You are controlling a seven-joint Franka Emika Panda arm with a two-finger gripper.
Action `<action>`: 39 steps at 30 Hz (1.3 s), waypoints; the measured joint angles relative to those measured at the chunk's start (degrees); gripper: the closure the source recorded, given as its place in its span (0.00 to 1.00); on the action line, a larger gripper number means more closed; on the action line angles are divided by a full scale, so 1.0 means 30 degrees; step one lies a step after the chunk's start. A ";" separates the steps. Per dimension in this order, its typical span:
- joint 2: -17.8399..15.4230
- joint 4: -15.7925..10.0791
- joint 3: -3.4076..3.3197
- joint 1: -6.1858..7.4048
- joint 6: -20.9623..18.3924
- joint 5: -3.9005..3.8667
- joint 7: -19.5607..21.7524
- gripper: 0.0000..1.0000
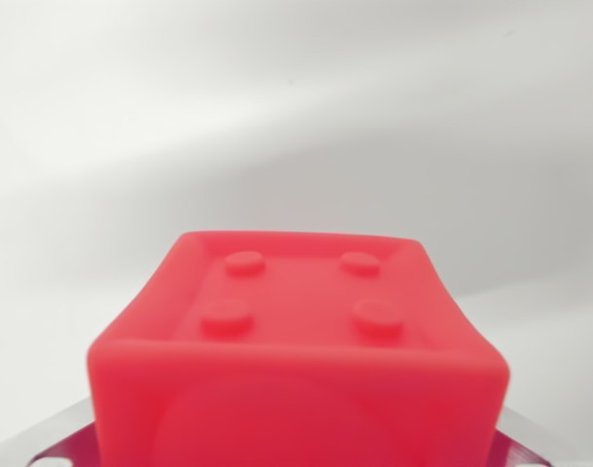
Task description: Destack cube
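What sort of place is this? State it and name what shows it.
Probably a lab test bench, though little shows: a red cube with four raised studs fills the wrist view, over a plain white surface. Nothing household or industrial appears.

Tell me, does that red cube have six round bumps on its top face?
No. The red cube shows four round bumps on its recessed top face, arranged two by two.

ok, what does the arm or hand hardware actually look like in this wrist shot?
Very little of it shows. At the bottom edge, on both sides of the red studded cube, pale grey metallic-looking strips peek out, with white dot-like marks at the lower left corner. They are parts of the two gripper fingers. No cables, labels or arm links are visible; the cube blocks the rest.
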 joint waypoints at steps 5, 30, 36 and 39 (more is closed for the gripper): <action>0.0569 0.0098 -0.0171 0.0132 0.0483 -0.0194 0.0137 1.00; 0.2795 0.0619 -0.1066 0.0955 0.2197 -0.0514 0.0422 1.00; 0.3114 0.0706 -0.1199 0.1085 0.2464 -0.0514 0.0422 1.00; 0.3258 0.0741 -0.1253 0.1144 0.2561 -0.0515 0.0422 1.00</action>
